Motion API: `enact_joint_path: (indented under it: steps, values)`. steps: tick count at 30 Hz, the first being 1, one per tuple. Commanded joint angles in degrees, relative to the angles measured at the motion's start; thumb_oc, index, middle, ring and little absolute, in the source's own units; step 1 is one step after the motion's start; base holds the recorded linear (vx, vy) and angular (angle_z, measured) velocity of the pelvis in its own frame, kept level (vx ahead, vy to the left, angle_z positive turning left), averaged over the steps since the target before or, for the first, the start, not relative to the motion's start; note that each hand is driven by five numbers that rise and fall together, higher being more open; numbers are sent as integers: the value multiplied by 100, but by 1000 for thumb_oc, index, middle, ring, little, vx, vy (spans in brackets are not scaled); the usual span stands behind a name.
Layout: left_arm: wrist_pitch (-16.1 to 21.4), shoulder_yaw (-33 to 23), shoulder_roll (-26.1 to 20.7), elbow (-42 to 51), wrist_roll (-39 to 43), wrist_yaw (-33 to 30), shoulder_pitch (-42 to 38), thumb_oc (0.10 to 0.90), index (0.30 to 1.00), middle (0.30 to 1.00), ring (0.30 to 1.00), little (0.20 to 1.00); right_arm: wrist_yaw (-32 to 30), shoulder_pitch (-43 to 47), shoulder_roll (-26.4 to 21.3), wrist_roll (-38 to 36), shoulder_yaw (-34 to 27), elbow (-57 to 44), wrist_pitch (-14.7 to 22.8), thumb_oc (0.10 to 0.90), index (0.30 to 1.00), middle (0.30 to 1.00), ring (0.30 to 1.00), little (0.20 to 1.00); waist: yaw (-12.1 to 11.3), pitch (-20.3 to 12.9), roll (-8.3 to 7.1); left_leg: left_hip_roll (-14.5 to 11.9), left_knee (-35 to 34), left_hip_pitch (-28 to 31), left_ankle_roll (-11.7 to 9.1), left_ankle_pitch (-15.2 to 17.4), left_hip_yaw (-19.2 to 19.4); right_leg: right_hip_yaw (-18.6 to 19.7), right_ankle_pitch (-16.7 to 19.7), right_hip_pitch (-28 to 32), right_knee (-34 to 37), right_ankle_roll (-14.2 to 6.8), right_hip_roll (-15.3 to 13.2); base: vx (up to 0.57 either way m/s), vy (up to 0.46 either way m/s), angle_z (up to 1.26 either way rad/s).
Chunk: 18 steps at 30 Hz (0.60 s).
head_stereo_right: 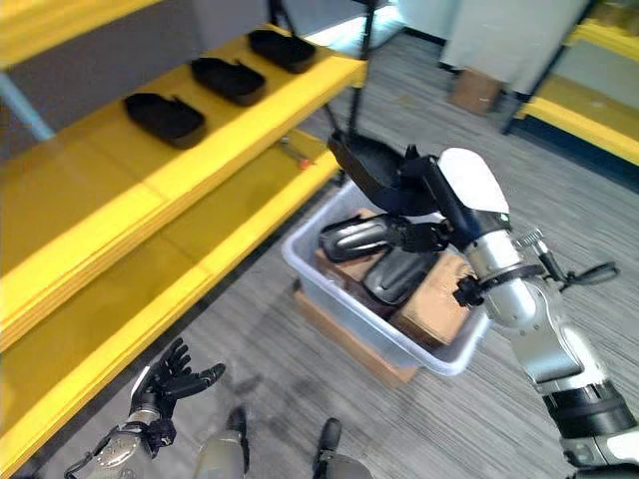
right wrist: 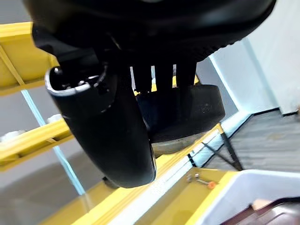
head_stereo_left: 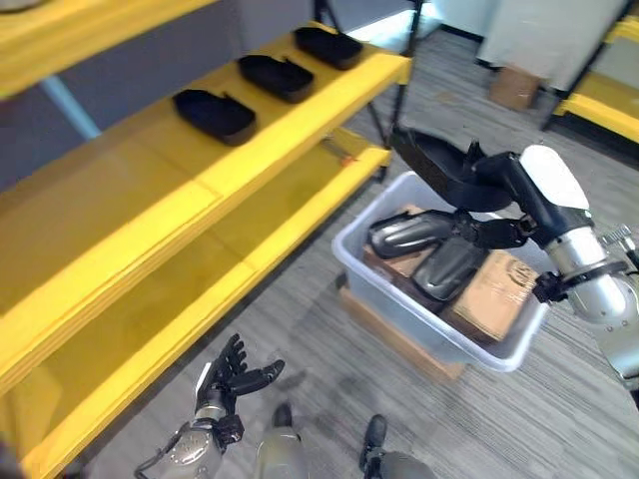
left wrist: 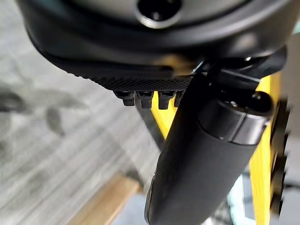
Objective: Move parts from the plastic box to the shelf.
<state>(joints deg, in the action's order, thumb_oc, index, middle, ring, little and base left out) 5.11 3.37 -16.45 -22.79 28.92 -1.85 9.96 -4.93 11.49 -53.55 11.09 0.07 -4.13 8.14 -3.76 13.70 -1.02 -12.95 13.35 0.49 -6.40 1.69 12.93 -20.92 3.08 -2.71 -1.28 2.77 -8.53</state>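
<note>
My right hand (head_stereo_left: pixel 496 186) is shut on a black tray-shaped part (head_stereo_left: pixel 436 162) and holds it in the air over the far rim of the grey plastic box (head_stereo_left: pixel 437 337). In the right wrist view the thumb (right wrist: pixel 112 136) and fingers clamp that part (right wrist: pixel 187 112). Two more dark glossy parts (head_stereo_left: pixel 411 232) (head_stereo_left: pixel 449 267) lie in the box beside a brown carton (head_stereo_left: pixel 499 291). Three black parts (head_stereo_left: pixel 215 115) (head_stereo_left: pixel 275 75) (head_stereo_left: pixel 327 45) sit in a row on the yellow shelf (head_stereo_left: pixel 150 200). Low at the shelf's near end, my left hand (head_stereo_left: pixel 232 377) hangs open and holds nothing.
The box rests on a wooden board (head_stereo_left: pixel 394 344) on the grey floor. A lower yellow shelf level (head_stereo_left: pixel 300 200) bears a small orange item (head_stereo_left: pixel 344 157). A black shelf leg (head_stereo_left: pixel 401 100) stands near the held part. A cardboard box (head_stereo_left: pixel 514 88) and another yellow shelf (head_stereo_left: pixel 604 100) stand far right.
</note>
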Motion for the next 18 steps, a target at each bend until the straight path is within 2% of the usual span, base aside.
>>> enact_joint_path:
  steps: [1, 3, 5, 12, 18]
  values:
    - [433, 254, -249, 484, -34, 124, -470, 900, 1000, 1000, 1000, 1000, -814, 466, -173, -74, -1066, -514, 342, 400, 300, 300, 300, 300, 276, -818, -116, -188, -916, -30, -63, -307, 168, 76, -722, -76, -579, -625, 160, 145, 115, 128]
    - [437, 266, -222, 530, -108, 151, -424, 900, 1000, 1000, 1000, 1000, -829, 332, -149, -16, -1201, -558, 326, 400, 300, 300, 300, 300, 280, -923, -8, -120, -1278, 65, -93, -345, 204, 20, -692, 26, -507, -674, 173, 111, 124, 156]
    - [455, 233, -242, 559, -210, 118, -378, 900, 1000, 1000, 1000, 1000, -813, 303, -96, -10, -1185, -572, 323, 400, 300, 300, 300, 300, 217, -983, 25, -39, -1488, 156, -83, -366, 134, 31, -657, 85, -438, -700, 147, 101, 131, 44]
    - [434, 49, -192, 640, -252, 70, -182, 900, 1000, 1000, 1000, 1000, -783, 230, -54, 106, -1248, -572, 261, 400, 300, 300, 300, 300, 7, -1033, -91, 279, -1653, 217, 50, -330, 130, -129, -338, 275, -223, -903, -168, 61, 112, -7]
    - [454, -26, -195, 709, -312, 46, -115, 900, 1000, 1000, 1000, 1000, -762, 242, 1, 209, -1209, -558, 232, 400, 300, 300, 300, 300, -88, -1058, -172, 486, -1729, 185, 175, -245, 14, -217, -214, 317, -201, -1029, -346, 34, 116, 5]
